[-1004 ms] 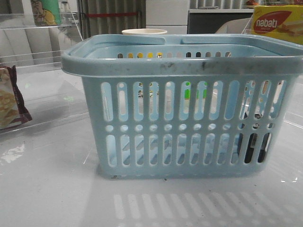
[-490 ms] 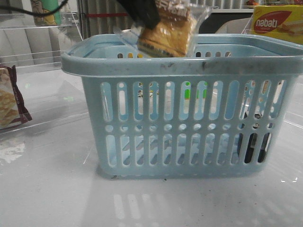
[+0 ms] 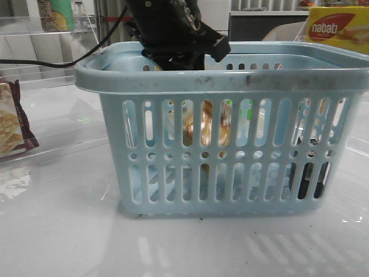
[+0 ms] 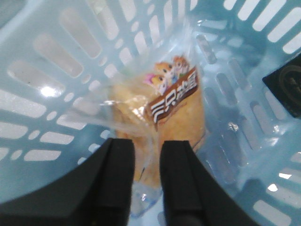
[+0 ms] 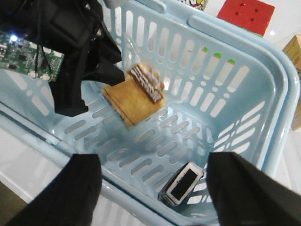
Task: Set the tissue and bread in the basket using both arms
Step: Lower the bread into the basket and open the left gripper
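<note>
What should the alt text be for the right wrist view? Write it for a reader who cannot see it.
The left gripper reaches into the light blue basket with the bread just below its fingertips, blurred, above the floor. The tissue lies on the basket floor near a corner. The right gripper frames the view, wide open and empty.
</note>
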Available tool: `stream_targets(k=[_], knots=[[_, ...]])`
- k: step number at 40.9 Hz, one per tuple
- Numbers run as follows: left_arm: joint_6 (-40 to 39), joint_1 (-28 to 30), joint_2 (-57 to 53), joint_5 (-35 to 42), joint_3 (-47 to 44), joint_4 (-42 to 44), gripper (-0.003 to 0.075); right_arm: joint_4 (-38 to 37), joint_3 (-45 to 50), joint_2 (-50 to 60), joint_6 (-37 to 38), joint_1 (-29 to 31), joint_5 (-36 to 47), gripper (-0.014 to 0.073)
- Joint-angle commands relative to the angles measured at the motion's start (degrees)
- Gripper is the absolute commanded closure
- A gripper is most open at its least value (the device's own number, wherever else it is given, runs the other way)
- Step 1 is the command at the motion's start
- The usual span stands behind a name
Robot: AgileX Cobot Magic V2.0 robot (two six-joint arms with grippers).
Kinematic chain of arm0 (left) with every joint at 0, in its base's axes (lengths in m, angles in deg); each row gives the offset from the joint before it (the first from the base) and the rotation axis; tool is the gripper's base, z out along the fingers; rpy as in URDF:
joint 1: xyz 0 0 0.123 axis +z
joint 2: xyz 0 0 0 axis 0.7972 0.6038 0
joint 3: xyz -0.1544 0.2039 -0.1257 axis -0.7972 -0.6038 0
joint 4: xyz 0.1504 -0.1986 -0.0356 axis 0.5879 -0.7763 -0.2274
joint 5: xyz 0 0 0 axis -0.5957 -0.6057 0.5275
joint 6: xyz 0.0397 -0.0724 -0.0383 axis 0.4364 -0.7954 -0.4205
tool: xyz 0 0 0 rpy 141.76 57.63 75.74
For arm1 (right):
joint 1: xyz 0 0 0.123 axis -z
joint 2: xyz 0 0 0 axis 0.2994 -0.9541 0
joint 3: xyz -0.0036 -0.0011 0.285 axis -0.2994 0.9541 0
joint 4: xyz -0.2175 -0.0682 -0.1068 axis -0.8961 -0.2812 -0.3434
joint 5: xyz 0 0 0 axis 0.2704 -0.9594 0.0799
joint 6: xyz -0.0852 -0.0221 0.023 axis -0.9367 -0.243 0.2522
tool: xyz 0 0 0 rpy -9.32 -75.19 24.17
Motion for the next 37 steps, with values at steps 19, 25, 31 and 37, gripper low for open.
stream_targets(k=[19,25,31,37], knots=[[-0.13,-0.49,-22.38,-0.32,1.37,-0.95,0.0300,-1.11,-1.64,1.15,-0.25,-0.06,4.11,0.0023],[-0.13,-0.49,-31.33,0.01,-4.38,-1.89,0.0300,-1.11,-1.64,1.15,-0.25,-0.06,4.11,0.0023],[-0.22,-0.49,-40.49,1.49,-14.14,-2.28,0.0300,-1.11,-1.64,1.15,-0.25,-0.06,4.11,0.0023],[-0.22,-0.49,-50.23,3.84,-25.28,-2.41,0.0300,-1.11,-1.64,1.15,-0.25,-0.06,4.11,0.0023]])
